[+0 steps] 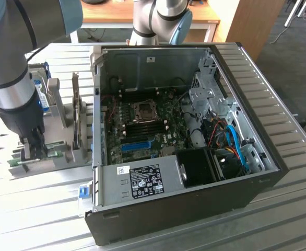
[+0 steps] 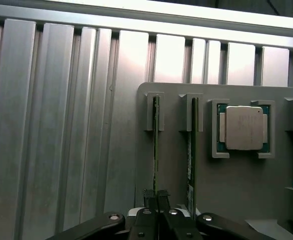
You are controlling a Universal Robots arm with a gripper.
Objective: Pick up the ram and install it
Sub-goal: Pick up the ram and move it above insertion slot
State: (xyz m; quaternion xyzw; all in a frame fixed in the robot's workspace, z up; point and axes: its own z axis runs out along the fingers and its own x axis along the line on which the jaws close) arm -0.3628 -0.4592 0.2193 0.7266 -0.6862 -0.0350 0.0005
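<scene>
Gripper (image 1: 33,150) is down at the grey holder (image 1: 59,158), to the exterior view's left of the open computer case (image 1: 158,222). The arm (image 1: 9,68) stands over it, close to vertical.

In the wrist view we note two green sticks standing on edge in neighbouring slots of the holder (image 2: 236,185). They run parallel, close beside each other, not touching. The gripper (image 2: 156,197) sits over the ram (image 2: 156,145), which is the stick farther from the processor (image 2: 244,127).

The fingers (image 2: 147,197) are drawn together on the ram's upper edge, one on each face, with only the board's thickness between them. We read this as a grip. Whether the pads press fully against the board we cannot quite make out, since the contact lies in shadow.

The second green stick (image 2: 192,150) lies just beside the ram, between it and the processor, with nothing holding it. The processor lies flat in its own square pocket, metal lid up.

The ram is seated in its holder slot, with its far end in a grey bracket, and is not lifted. It is outside the case, well apart from the motherboard (image 1: 142,123).

The holder rests on the slatted metal table (image 2: 61,130). A blue-labelled hard drive (image 1: 42,97) stands in the back part of the holder, partly hidden by the arm.
</scene>
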